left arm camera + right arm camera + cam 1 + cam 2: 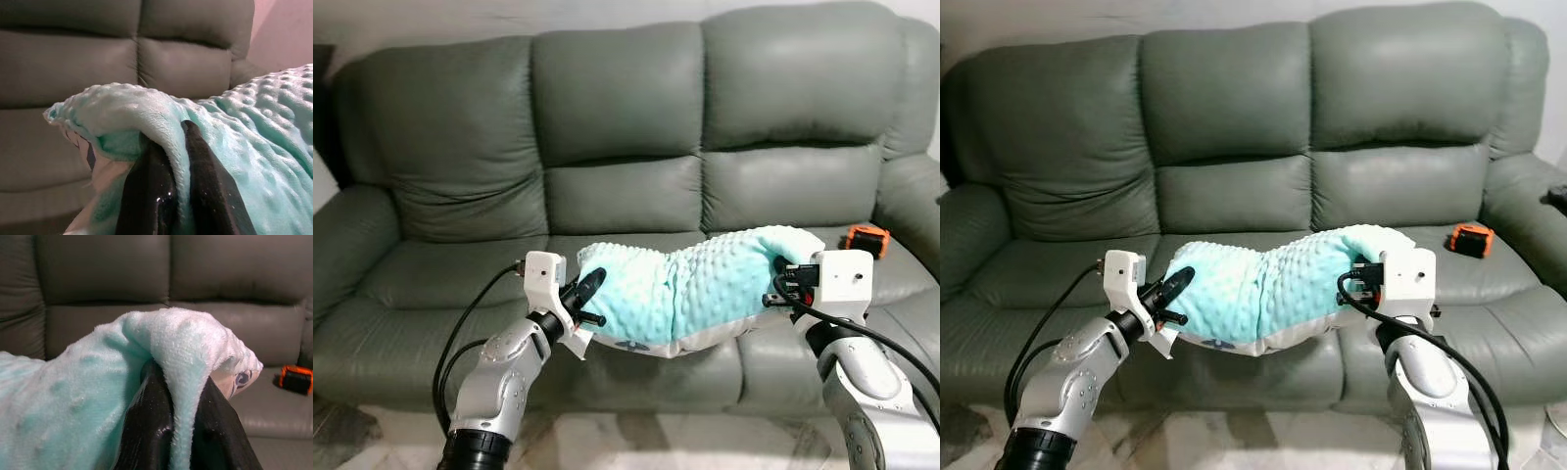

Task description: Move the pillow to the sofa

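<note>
In the left eye view, a long mint-green pillow of bumpy plush fabric with a white printed underside [700,289] is hanging between the two silver arms, sagging slightly in the middle, in front of the seat cushions of a grey-green leather three-seat sofa [617,108]. The left gripper [585,294] is pinching the pillow's left end, and the right gripper [781,284] is pinching its right end. A small orange and black object [866,239] is lying on the sofa's right seat cushion, apart from the pillow. In the right eye view, the same scene is showing: the pillow [1278,289] is being held up in the air in front of the sofa, its underside well clear of the seat cushion. In the left wrist view, the two black fingers [146,196] are clamping a fold of the mint plush between them, with the sofa's back behind. In the right wrist view, the fingers [146,426] are squeezing a ridge of the plush likewise, the pillow's white printed corner is poking out beside them, and the orange and black object [295,379] is sitting on the seat beyond.
</note>
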`<state>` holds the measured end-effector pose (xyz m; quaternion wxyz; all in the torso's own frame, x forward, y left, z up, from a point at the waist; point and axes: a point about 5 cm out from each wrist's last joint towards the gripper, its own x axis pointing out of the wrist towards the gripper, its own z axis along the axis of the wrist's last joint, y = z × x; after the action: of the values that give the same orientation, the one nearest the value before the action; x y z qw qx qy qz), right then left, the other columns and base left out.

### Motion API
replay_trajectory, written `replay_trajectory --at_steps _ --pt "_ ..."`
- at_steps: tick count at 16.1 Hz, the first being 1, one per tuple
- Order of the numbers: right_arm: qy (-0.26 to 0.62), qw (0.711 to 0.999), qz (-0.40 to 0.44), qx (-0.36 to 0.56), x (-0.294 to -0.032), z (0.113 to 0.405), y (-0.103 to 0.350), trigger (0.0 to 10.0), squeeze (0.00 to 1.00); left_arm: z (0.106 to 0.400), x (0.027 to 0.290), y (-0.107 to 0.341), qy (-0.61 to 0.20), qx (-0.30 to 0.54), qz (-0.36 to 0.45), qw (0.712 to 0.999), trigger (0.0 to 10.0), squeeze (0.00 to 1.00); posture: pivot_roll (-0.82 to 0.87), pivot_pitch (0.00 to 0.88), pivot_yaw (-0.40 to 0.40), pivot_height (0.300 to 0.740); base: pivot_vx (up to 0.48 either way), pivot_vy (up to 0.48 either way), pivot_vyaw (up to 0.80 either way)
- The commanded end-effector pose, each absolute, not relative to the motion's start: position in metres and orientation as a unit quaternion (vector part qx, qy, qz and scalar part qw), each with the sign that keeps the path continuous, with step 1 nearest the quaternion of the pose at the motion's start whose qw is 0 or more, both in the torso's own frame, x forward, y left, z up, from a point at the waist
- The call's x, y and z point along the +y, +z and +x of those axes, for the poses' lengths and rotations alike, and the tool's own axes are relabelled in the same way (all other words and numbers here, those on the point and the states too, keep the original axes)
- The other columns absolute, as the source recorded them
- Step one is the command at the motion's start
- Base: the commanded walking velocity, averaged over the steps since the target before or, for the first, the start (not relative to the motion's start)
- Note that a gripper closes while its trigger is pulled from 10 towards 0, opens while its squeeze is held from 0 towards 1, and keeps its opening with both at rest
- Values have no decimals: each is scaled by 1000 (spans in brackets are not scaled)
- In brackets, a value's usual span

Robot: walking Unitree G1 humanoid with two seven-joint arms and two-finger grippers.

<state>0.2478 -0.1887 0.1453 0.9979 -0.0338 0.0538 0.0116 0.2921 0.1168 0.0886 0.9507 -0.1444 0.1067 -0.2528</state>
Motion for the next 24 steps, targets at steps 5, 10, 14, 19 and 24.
replay_trajectory --at_steps 5,10,14,19,24 --pt "29 999 -29 35 -179 249 152 10000 0 294 124 91 -237 94 -120 959 10000 0 -254 0 66 740 0 0 0" --pt "27 999 -33 32 -182 251 153 10000 0 294 118 94 -258 85 -148 951 10000 0 -261 0 65 740 116 0 0" --pt "28 999 -31 33 -181 250 153 10000 0 293 119 94 -258 84 -149 951 10000 0 -261 0 66 740 439 0 0" --pt "28 999 -30 34 -181 249 153 10000 0 293 118 94 -258 86 -150 951 10000 0 -265 0 66 740 456 0 0" --pt "28 999 -29 36 -181 248 152 10000 0 291 116 91 -260 98 -138 951 10000 0 -263 0 66 740 152 0 0"
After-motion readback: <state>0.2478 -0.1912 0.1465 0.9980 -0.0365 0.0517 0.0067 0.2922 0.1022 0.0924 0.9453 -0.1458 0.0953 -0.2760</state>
